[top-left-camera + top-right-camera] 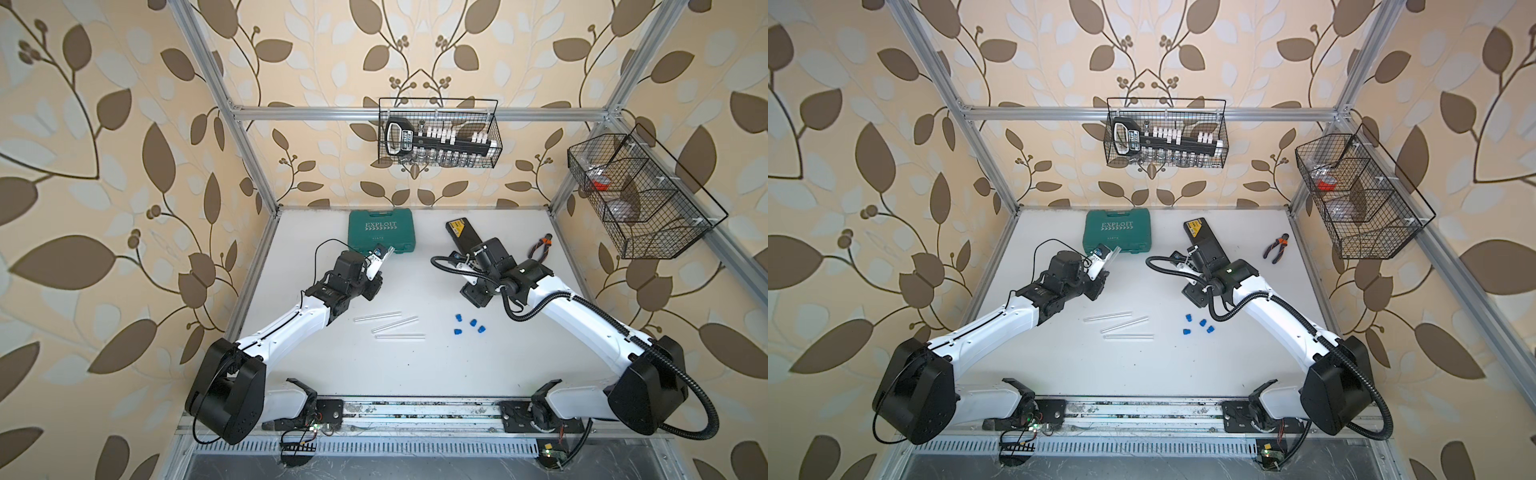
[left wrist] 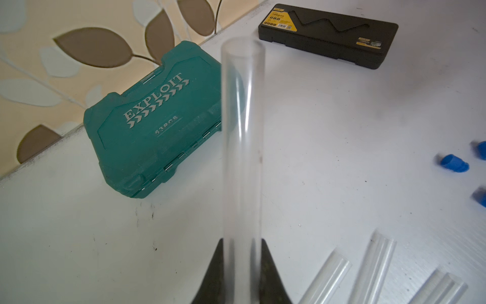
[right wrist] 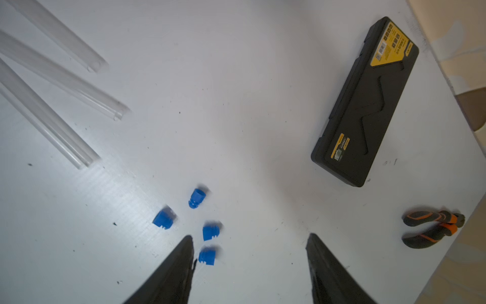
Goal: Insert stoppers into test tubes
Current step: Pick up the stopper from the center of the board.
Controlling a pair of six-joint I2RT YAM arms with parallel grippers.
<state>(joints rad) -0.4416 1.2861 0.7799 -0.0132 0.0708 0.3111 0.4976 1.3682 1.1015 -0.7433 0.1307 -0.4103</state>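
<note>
Clear plastic looks slippery — the slender transparent test tube (image 2: 242, 131) clamped in the left gripper (image 2: 242, 242) could tilt under a push, and the stubby blue plastic stoppers (image 3: 209, 232), just ahead of the spread, empty right gripper (image 3: 249, 237), may roll if nudged.

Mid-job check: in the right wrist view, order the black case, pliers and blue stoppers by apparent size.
1. black case, largest.
2. pliers.
3. blue stoppers, smallest; the four look alike, so they are unranked among themselves.
</note>
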